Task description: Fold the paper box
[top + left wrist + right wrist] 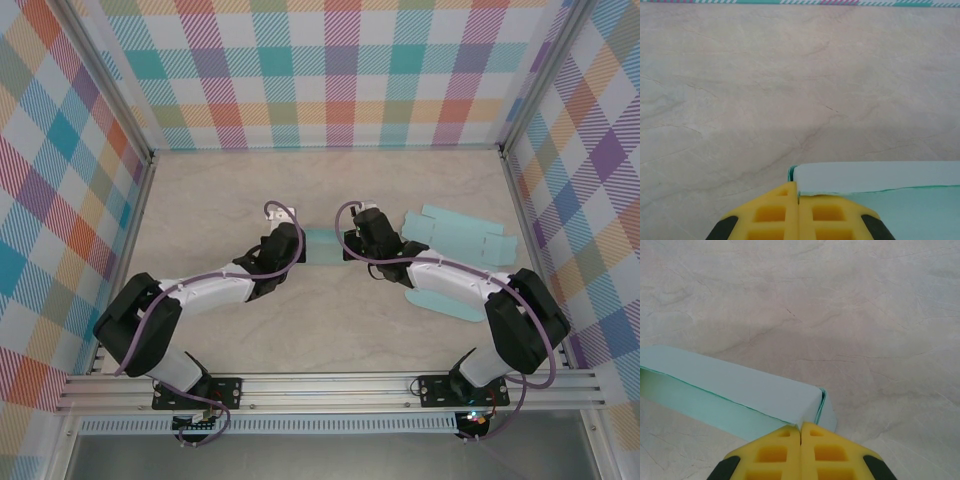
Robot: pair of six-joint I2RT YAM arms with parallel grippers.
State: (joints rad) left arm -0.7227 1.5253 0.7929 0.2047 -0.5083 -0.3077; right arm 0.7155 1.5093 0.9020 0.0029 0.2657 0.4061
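A small pale teal paper box (322, 247) stands partly formed on the table's middle, between my two grippers. My left gripper (303, 244) is at its left end and my right gripper (349, 244) at its right end. In the left wrist view the yellow fingers (770, 215) are pressed together, and the gripper (798, 192) has the corner edge of the box (875, 177) running into the seam. In the right wrist view the gripper (800, 427) is likewise shut at the corner of the box (740, 385), whose layered end flap (827, 415) shows just right of the tips.
A flat unfolded teal box sheet (460, 235) lies right of the right gripper, partly under the right arm. Checked walls (340, 75) enclose the marbled table (220, 200) at the back and sides.
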